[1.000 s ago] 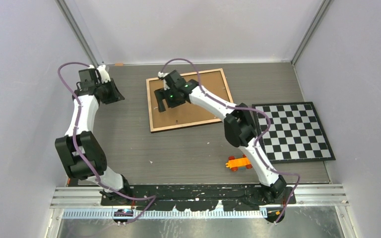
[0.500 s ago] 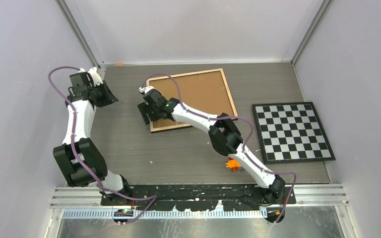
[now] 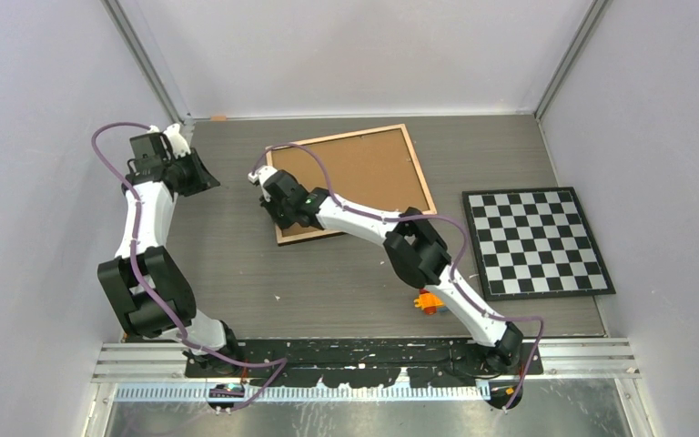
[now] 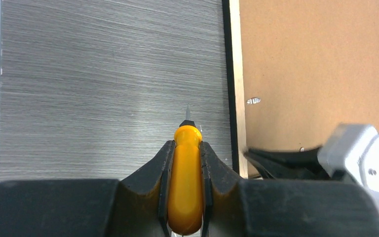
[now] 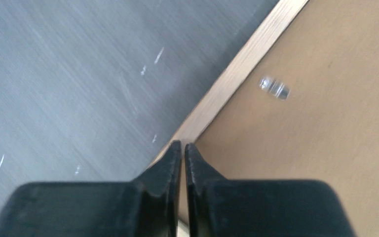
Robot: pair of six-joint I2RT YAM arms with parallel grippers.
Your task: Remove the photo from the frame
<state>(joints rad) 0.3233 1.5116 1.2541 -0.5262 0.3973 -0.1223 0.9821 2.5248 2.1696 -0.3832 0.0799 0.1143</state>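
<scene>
Black right gripper (image 5: 182, 145) pinched shut, empty, tips at frame (image 3: 364, 168) near-left corner rim. Left gripper (image 4: 186, 144) clamps yellow-handled screwdriver (image 4: 185, 197) beside left edge. Frame face-down, mid-table; photo hidden under backing board. Steady corner, lever clip (image 5: 274, 88) gently.

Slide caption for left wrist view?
Left gripper holds a yellow-handled tool over the table beside the face-down frame.

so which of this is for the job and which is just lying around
For the job: frame, back up, photo hidden; yellow-handled tool in left gripper; right gripper, shut at the frame's rim.
Lying about: checkerboard mat; orange toy.
</scene>
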